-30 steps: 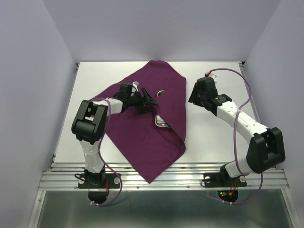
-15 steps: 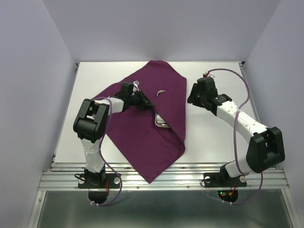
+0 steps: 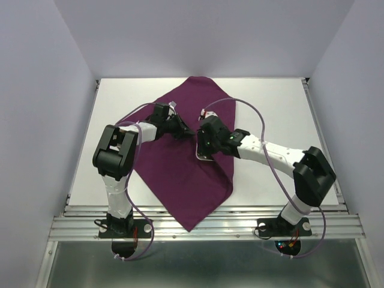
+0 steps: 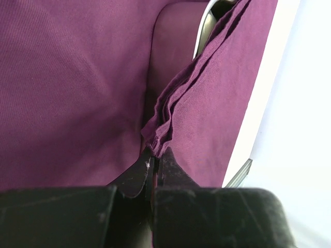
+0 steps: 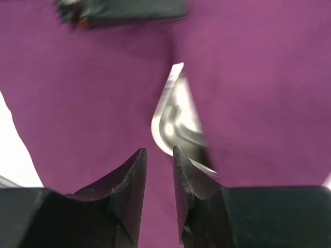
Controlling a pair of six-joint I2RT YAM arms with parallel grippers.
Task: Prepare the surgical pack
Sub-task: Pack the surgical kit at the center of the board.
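Observation:
The purple cloth (image 3: 180, 180) lies spread on the white table, with its right side folded over the steel tray (image 3: 204, 158). Only two corners of the tray show. My left gripper (image 3: 185, 130) is shut on a bunched fold of the cloth (image 4: 170, 129), pinched at its fingertips (image 4: 155, 157); the tray rim (image 4: 206, 23) shows just beyond. My right gripper (image 3: 203, 146) hovers over one of the tray's bare corners (image 5: 173, 121), open by a narrow gap (image 5: 159, 151) with nothing in it. Instruments and gauze are hidden.
White table (image 3: 270, 102) lies bare to the right of the cloth and along its left side (image 3: 102, 138). Purple walls close in the back and both sides. A metal rail (image 3: 204, 225) runs along the near edge by the arm bases.
My right arm has swung left from the bare table to over the tray, its jaws narrowing. My left gripper has shut on the cloth fold.

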